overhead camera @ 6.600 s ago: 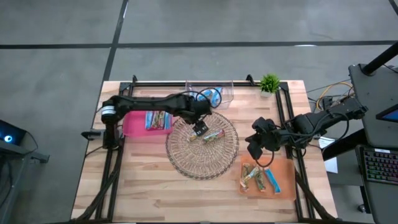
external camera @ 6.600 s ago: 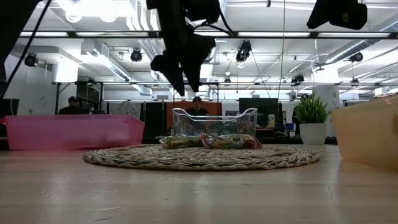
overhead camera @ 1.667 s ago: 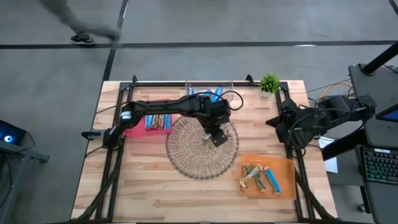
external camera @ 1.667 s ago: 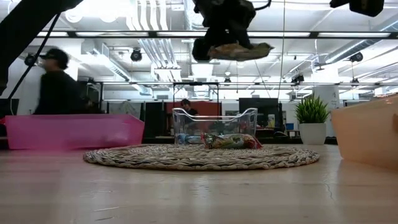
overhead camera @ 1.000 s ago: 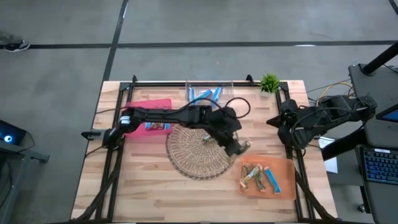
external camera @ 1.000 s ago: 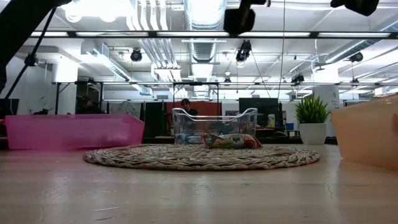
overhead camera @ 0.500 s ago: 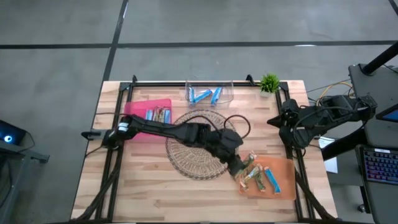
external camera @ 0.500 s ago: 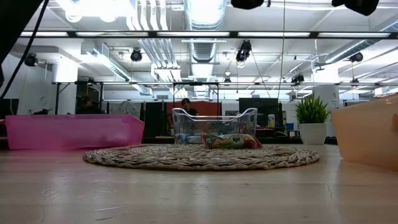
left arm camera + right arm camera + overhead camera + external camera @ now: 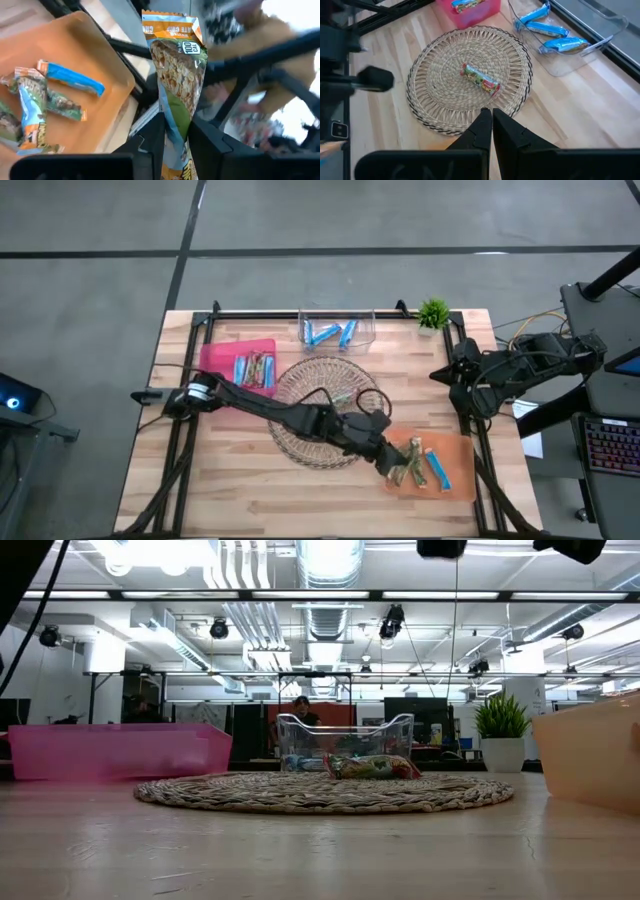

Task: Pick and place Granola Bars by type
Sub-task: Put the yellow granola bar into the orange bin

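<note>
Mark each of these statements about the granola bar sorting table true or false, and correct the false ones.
1. The left gripper holds a brownish-green granola bar. True.
2. The wicker tray is bare. False: one multicoloured bar lies on it.
3. The clear bin holds bright blue bars. True.
4. The right gripper is wide open over the orange tray. False: it is shut, at the table's right edge.
5. The pink bin sits right of the wicker tray in the high view. False: it sits left.
</note>
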Action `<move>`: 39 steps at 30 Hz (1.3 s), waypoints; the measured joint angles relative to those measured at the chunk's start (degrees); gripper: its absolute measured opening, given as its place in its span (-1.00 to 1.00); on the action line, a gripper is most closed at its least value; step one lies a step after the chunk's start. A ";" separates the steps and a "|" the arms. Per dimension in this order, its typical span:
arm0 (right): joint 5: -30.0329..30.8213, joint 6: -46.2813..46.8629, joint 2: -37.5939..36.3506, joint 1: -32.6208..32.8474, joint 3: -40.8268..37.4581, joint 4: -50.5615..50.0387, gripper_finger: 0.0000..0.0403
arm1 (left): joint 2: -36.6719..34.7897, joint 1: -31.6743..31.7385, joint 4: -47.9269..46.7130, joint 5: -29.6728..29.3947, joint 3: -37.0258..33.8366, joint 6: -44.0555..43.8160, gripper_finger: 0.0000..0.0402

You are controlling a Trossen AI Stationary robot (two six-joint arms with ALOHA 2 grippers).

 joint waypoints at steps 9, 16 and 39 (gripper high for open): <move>0.00 -1.81 0.07 0.00 0.00 0.05 -0.96 | 0.11 0.51 16.47 -6.66 -12.77 -13.32 -0.67; 0.00 -3.37 0.07 0.00 0.00 0.08 -0.96 | 0.44 1.18 16.94 -8.01 -14.82 -16.43 -0.67; 0.69 -3.97 0.11 -0.04 -0.02 0.24 -0.96 | 4.00 3.34 16.78 -8.57 -11.77 -17.88 -0.78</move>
